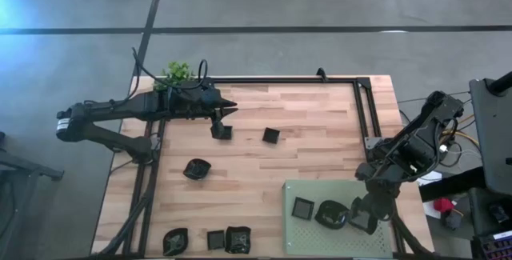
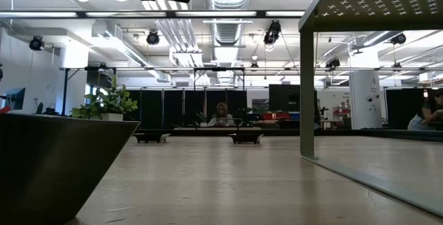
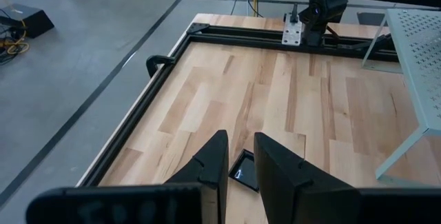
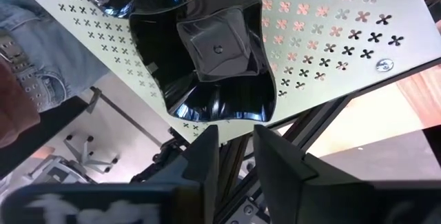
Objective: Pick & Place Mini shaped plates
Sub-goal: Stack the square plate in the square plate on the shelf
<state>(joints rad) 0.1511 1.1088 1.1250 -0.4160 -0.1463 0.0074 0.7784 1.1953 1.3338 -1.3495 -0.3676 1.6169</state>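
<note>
Small black plates lie flat on the wooden table: two (image 1: 222,130) (image 1: 271,135) toward the far side, a wavy one (image 1: 197,169) at mid-left and three (image 1: 216,239) at the near edge. A square plate (image 1: 302,207) and two wavy-rimmed plates (image 1: 331,214) rest on the green perforated mat (image 1: 340,240). My left gripper (image 1: 224,118) hangs above the far-left plate (image 3: 244,172), its fingers a narrow gap apart and empty. My right gripper (image 1: 362,216) is over the mat, just right of the rightmost wavy-rimmed plate (image 4: 217,58), with its fingers (image 4: 234,136) narrowly open and apart from the rim.
The mat is a raised platform on legs (image 2: 308,93) at the near right. A black frame (image 1: 280,79) runs along the table's far and left edges. A small green plant (image 1: 178,73) stands at the far left corner. A person's hand and jeans (image 4: 27,65) show beside the table.
</note>
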